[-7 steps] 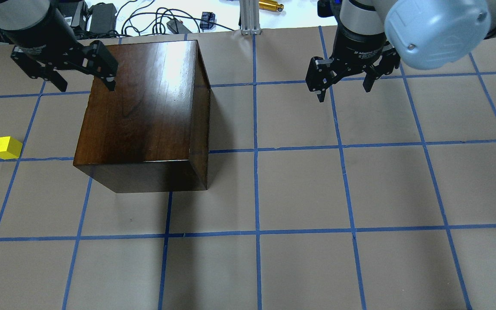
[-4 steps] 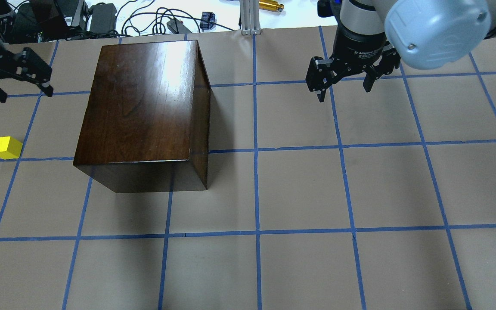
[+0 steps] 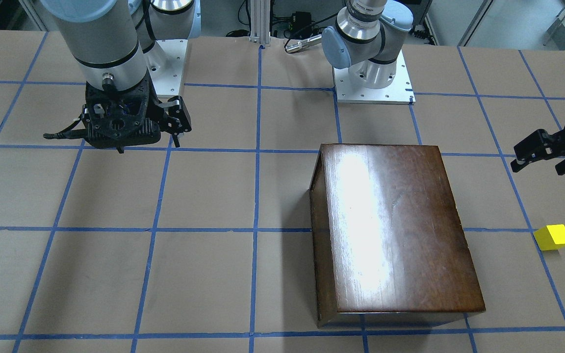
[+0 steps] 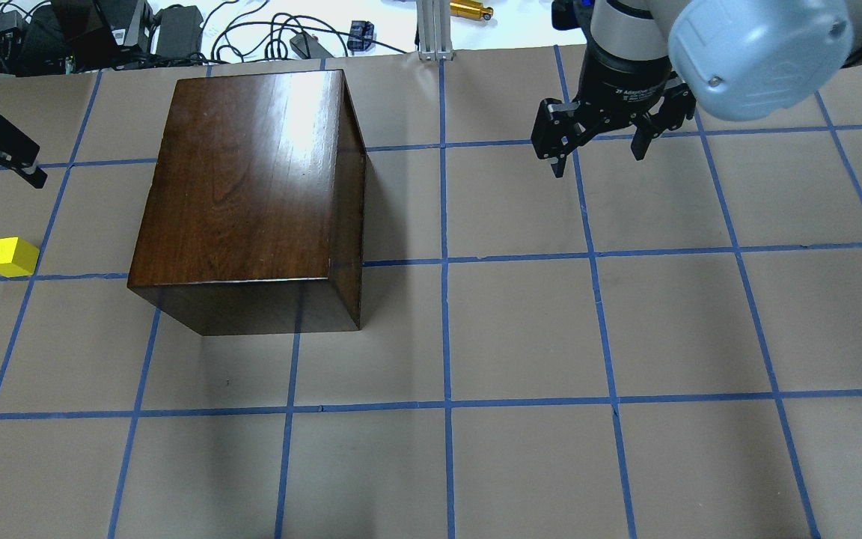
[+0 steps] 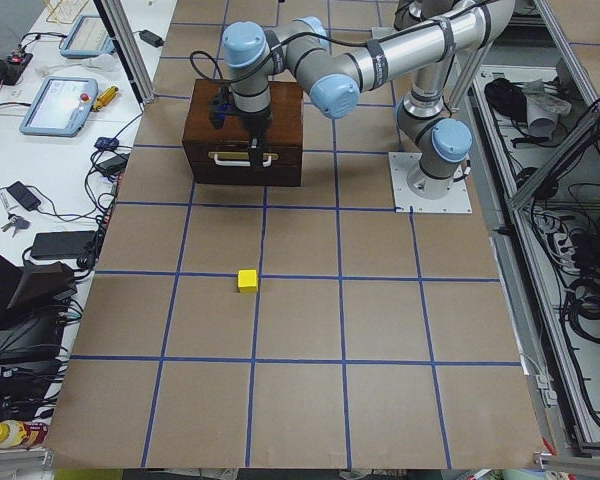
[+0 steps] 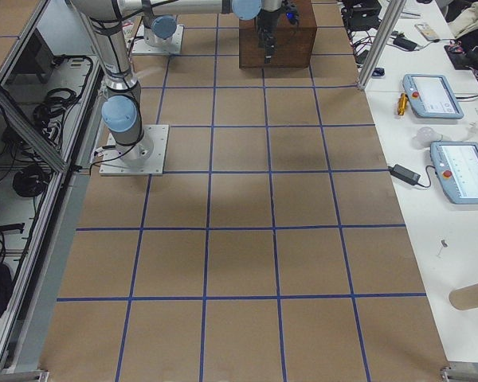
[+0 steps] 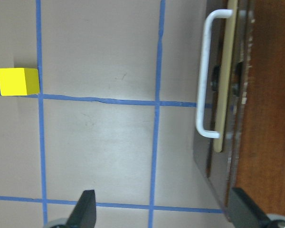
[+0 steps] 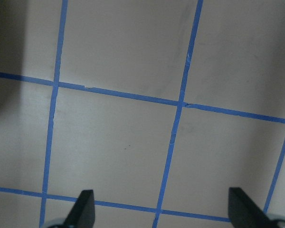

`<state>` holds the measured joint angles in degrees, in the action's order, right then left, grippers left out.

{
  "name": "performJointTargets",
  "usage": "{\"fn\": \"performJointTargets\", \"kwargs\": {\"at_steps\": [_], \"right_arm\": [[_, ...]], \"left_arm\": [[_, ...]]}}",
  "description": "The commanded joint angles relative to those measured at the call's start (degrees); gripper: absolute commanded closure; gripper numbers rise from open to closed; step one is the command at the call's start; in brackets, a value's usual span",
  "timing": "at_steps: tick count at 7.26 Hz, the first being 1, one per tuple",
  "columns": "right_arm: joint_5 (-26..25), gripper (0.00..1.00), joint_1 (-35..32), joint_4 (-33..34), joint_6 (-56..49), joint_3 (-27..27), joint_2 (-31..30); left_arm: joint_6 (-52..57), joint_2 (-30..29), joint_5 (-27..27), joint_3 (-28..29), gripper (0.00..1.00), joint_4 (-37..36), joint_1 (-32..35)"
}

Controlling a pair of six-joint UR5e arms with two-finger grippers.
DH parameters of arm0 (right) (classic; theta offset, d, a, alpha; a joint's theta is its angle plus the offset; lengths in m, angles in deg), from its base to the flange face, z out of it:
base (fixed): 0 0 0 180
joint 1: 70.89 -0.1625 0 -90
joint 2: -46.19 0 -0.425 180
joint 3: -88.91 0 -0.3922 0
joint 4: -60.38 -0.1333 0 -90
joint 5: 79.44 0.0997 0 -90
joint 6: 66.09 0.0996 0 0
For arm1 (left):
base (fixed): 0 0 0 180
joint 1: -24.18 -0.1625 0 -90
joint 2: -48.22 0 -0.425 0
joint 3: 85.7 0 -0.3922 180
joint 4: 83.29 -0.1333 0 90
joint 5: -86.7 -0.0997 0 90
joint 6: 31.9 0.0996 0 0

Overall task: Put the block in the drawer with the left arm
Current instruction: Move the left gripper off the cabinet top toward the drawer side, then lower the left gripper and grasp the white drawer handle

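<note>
Two hazards we see | front: block (image 3: 552, 237) lies on worktop (image 3: 204, 196), well apart from box (image 3: 395, 225) | overhead: right fingers (image 4: 553, 142) wide, empty, away from box | left wrist: left fingers (image 7: 85, 209) wide, empty; drawer (image 7: 235, 109) looks shut, so we might slip off handle (image 7: 205, 71) or drag box.

The table (image 4: 521, 329) is covered with brown paper marked by a grid of blue tape (image 4: 444, 224). Beyond its far edge lie a black power adapter (image 4: 176, 34), loose cables (image 4: 251, 30), an aluminium post (image 4: 431, 30) and a brass-coloured cylinder (image 4: 471, 10). A teach pendant (image 6: 432, 95) rests on the white side bench (image 6: 462, 263).
</note>
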<state>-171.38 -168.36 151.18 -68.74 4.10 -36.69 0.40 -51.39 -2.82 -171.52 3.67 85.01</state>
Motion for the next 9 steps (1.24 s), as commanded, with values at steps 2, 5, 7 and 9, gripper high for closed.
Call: {"fn": "performJointTargets", "kwargs": {"at_steps": [2,5,7,9], "right_arm": [[0.0,0.0,0.0,0.0,0.0,0.0,0.0],[0.0,0.0,0.0,0.0,0.0,0.0,0.0],[0.0,0.0,0.0,0.0,0.0,0.0,0.0],[0.0,0.0,0.0,0.0,0.0,0.0,0.0]], "left_arm": [[1.4,-5.1,9.1,-4.0,0.02,-2.2,-1.9],[-4.6,-8.4,16.2,-5.2,0.01,-2.9,-1.3],[-6.3,-9.9,17.4,-5.1,0.0,-3.2,-0.7],[-6.4,-11.9,17.7,-5.2,0.0,-4.5,-0.6]]}}
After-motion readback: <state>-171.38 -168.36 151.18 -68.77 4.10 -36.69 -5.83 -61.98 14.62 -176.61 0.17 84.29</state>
